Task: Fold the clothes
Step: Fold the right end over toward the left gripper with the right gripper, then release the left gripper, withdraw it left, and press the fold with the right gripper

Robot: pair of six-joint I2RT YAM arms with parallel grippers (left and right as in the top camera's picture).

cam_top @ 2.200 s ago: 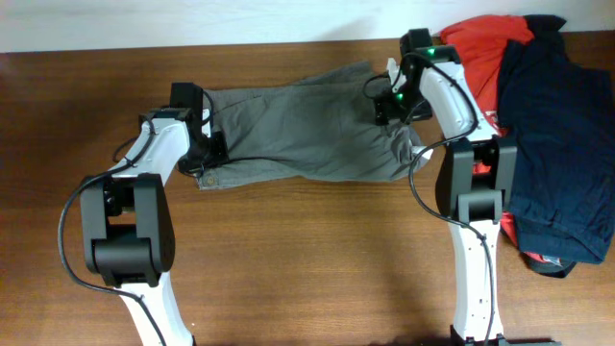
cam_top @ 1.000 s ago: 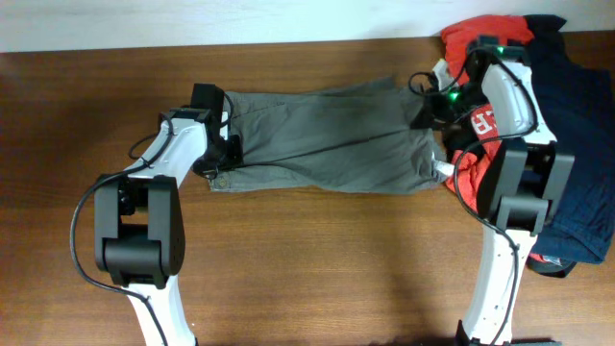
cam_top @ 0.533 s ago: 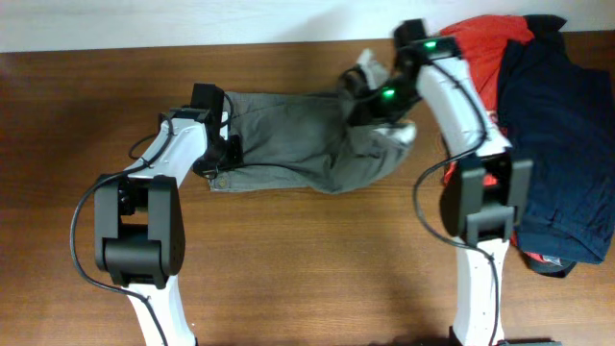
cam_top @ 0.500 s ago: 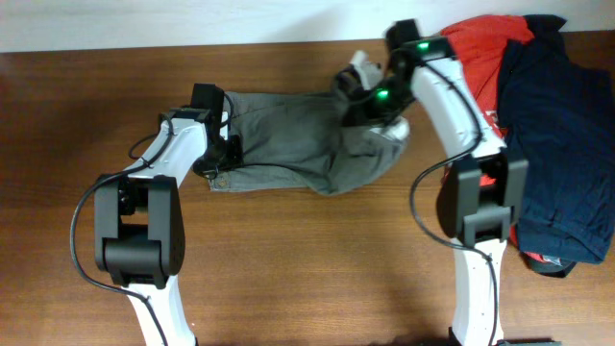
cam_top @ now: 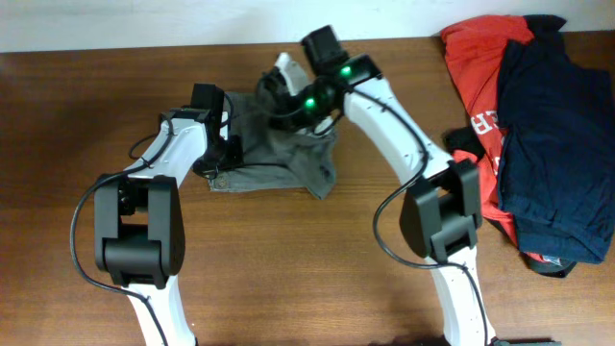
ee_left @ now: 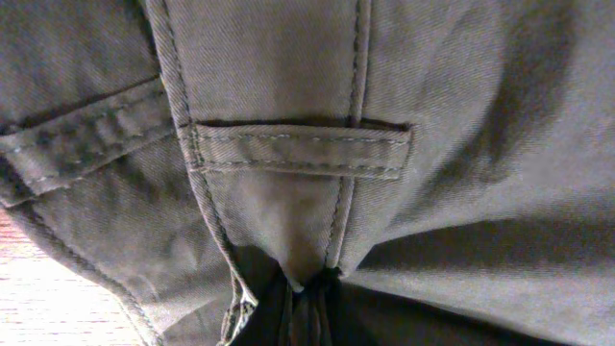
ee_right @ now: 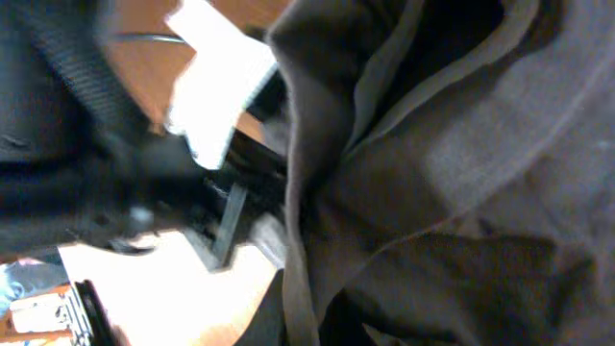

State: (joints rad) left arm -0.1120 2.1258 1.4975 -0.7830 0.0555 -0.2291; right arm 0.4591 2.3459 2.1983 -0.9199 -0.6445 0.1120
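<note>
The grey-khaki shorts (cam_top: 288, 165) lie bunched at the table's back middle, their right end doubled over toward the left. My left gripper (cam_top: 219, 152) is shut on the shorts' left edge; in the left wrist view a belt loop (ee_left: 298, 152) shows above the cloth pinched at my left gripper (ee_left: 307, 306). My right gripper (cam_top: 285, 96) is shut on the other end of the shorts and holds it raised just right of the left gripper. Grey fabric (ee_right: 461, 192) covers the right part of the right wrist view and leaves black gripper parts in sight on the left; the picture is blurred.
A red printed T-shirt (cam_top: 476, 58) and a dark navy garment (cam_top: 557, 135) lie piled at the right edge of the wooden table (cam_top: 317, 269). The pale wall runs along the table's back edge, close behind the right gripper.
My right gripper has swung left across the table with its end of the shorts, folding the cloth over itself. The left gripper has stayed put.
</note>
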